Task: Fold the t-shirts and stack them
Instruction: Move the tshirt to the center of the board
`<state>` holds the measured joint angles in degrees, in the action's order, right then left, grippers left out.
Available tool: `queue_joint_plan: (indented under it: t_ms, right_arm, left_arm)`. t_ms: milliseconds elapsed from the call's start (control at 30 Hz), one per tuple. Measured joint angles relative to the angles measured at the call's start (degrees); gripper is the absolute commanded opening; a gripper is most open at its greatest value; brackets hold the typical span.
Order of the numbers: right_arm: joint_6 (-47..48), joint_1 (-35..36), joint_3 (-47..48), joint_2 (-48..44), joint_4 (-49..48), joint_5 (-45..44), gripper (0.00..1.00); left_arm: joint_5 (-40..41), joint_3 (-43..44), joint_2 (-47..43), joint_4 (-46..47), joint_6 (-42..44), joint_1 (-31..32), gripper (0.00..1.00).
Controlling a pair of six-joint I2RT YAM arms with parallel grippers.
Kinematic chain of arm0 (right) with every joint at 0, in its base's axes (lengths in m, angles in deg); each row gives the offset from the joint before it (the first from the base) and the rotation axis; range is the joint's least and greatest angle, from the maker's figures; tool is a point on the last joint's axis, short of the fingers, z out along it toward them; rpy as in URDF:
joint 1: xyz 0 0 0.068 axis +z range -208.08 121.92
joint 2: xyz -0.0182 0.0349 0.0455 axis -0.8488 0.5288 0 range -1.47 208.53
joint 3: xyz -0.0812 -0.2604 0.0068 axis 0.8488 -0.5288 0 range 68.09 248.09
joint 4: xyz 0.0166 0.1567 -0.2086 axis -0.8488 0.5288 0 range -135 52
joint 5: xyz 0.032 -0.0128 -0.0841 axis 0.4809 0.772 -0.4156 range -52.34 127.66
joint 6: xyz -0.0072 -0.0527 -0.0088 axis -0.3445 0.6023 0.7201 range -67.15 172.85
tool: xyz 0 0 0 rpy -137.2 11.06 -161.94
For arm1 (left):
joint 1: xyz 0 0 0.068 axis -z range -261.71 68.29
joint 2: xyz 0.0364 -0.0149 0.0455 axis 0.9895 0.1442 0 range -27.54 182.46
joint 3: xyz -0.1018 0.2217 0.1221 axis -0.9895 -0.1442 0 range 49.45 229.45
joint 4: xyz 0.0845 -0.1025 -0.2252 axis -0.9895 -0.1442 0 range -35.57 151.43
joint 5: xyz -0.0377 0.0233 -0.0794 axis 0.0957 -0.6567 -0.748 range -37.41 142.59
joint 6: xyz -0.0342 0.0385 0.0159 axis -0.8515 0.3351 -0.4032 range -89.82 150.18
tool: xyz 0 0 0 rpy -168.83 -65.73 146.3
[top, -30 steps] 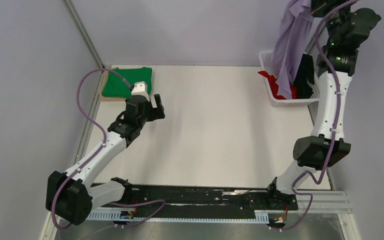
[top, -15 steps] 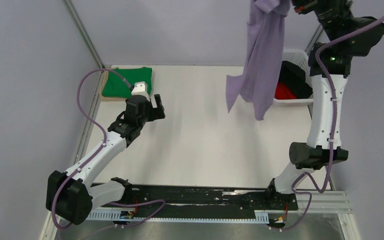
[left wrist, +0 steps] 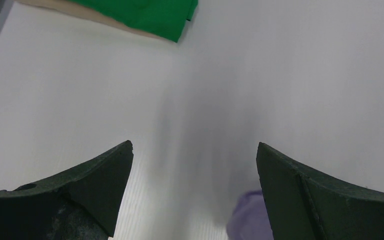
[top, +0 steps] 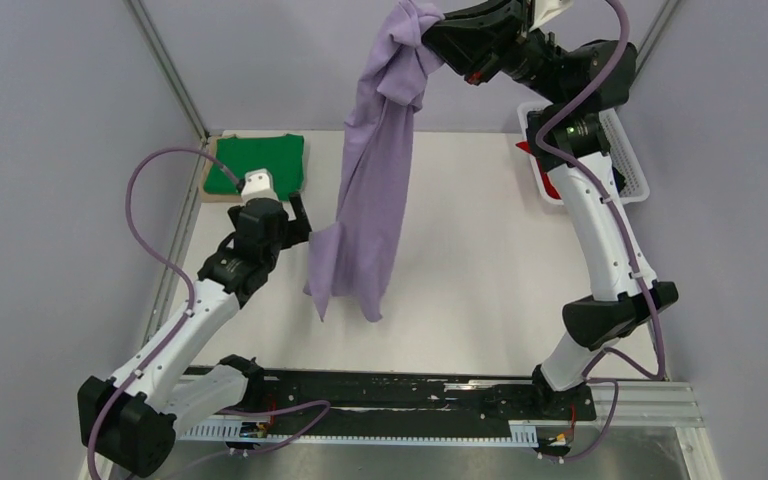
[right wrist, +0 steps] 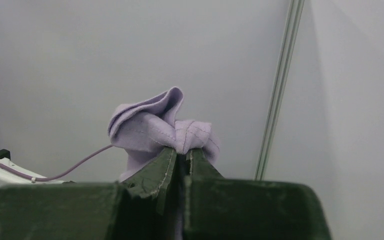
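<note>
My right gripper (top: 438,38) is shut on the lilac-purple t-shirt (top: 365,200) and holds it high above the table's middle. The shirt hangs down long, its lower end near the table. In the right wrist view the gripper (right wrist: 182,152) pinches a bunch of lilac cloth (right wrist: 155,125). My left gripper (top: 298,215) is open and empty, just left of the hanging shirt. In the left wrist view the gripper (left wrist: 194,160) has its jaws wide apart over bare table, with a lilac tip (left wrist: 247,220) by the right finger. A folded green t-shirt (top: 258,163) lies at the back left; it also shows in the left wrist view (left wrist: 150,15).
The green shirt lies on a flat tan board (top: 210,190). A white lattice basket (top: 628,170) stands at the back right with red cloth (top: 552,185) showing at its edge. Grey walls and metal posts close off the back.
My right arm has swung the lilac shirt from over the basket leftward to the table's middle. My left arm has shifted slightly left and turned towards the shirt.
</note>
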<state>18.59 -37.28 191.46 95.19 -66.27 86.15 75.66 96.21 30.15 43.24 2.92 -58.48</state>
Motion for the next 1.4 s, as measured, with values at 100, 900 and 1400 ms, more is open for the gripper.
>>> queue_joint_plan:
  t_ms: [100,900,1400]
  right_arm:
    - [1.64,0.07,-1.42,-0.74,1.86,-1.22,0.0]
    - [1.25,-20.41,-76.67,-24.94,36.46,-61.35,1.0]
    - [0.04,-20.35,-78.53,-28.46,38.01,-65.33,1.0]
  left_arm:
    - [3.3,0.0,-2.75,-2.71,-0.98,0.0,1.0]
    - [-10.34,-0.13,6.36,-4.22,-4.92,-0.04,1.0]
    - [-23.15,-13.44,10.82,5.51,-10.29,-2.05,0.91]
